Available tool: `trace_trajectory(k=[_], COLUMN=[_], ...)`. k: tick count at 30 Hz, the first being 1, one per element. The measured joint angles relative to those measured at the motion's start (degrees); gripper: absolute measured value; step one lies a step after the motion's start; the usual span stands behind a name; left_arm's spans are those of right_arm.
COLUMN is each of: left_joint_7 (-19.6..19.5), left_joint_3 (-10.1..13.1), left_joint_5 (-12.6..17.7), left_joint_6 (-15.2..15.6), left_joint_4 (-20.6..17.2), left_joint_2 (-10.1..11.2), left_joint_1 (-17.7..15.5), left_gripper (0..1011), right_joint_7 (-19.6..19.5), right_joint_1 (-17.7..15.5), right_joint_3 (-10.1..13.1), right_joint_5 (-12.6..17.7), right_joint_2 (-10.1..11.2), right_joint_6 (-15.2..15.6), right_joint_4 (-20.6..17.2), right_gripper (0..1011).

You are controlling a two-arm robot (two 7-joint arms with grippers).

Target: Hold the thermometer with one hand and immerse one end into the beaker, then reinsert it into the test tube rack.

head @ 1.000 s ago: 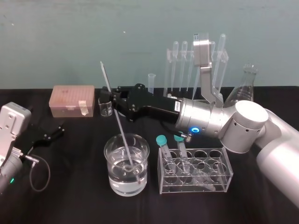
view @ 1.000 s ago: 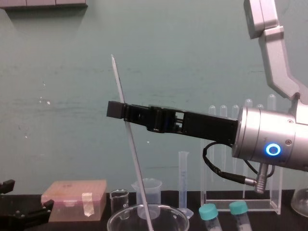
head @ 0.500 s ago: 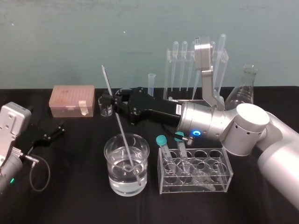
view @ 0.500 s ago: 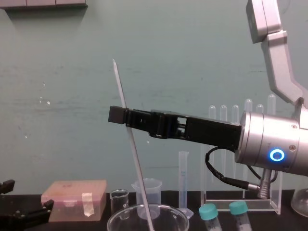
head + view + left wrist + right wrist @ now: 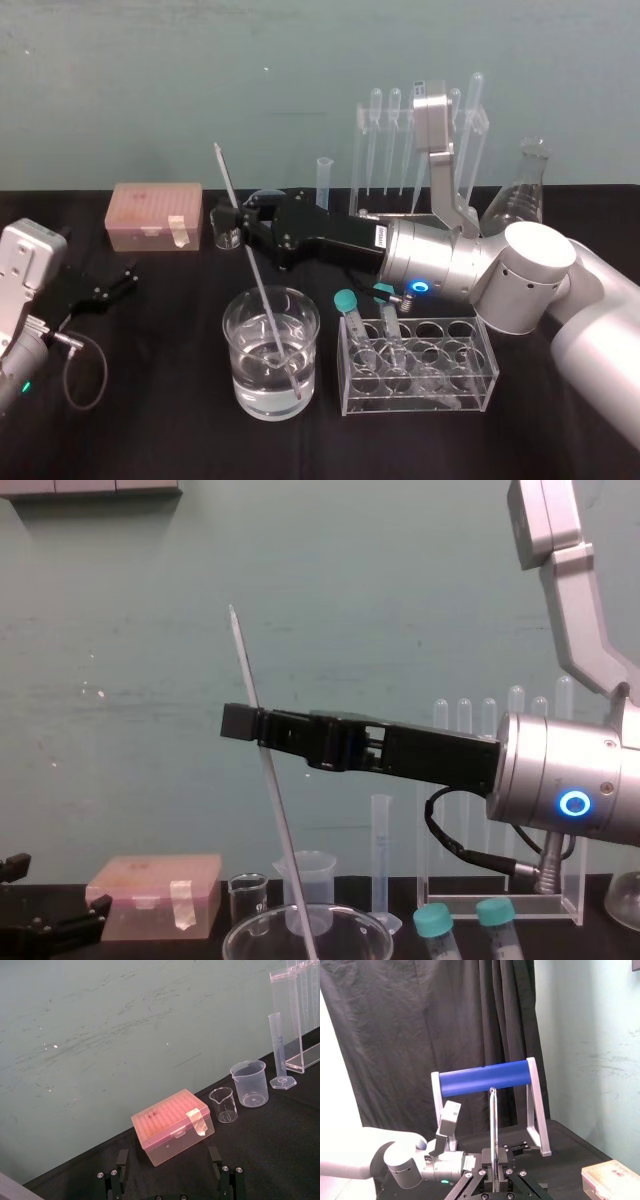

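The thermometer (image 5: 261,280) is a long thin glass rod, tilted, its pointed end up and to the left. My right gripper (image 5: 243,221) is shut on it about a third of the way down. The chest view shows the thermometer (image 5: 284,830) passing through the right gripper (image 5: 248,723). Its lower end sits in the water of the wide glass beaker (image 5: 250,370). The tall acrylic test tube rack (image 5: 480,122) with its pipettes stands behind my right arm. My left gripper (image 5: 118,283) is held open above the table at the left; the left wrist view shows its fingers (image 5: 120,1162) wide apart.
A low clear rack (image 5: 480,385) holding two teal-capped tubes stands right of the beaker. Along the back are a pink tip box (image 5: 155,215), a tiny glass beaker (image 5: 225,232), a graduated cylinder (image 5: 323,175) and a conical flask (image 5: 525,195). A small plastic beaker (image 5: 305,875) stands behind.
My right gripper has sunk slightly with the thermometer, pushing its lower end a little deeper into the beaker. The left arm has stayed still.
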Motion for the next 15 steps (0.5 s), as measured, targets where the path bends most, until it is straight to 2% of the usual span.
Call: trace_trajectory(k=[15], left_joint_7=[0.0], left_joint_3=[0.0], left_joint_5=[0.0], left_joint_6=[0.0], left_joint_4=[0.0], left_joint_2=[0.0], left_joint_1=[0.0], left_gripper=[1008], right_joint_7=[0.29], right_joint_1=[0.07], right_joint_3=[-0.17], right_joint_5=[-0.13], right_joint_2=[0.22], right_joint_6=[0.1], right_joint_4=[-0.29], right_gripper=[58])
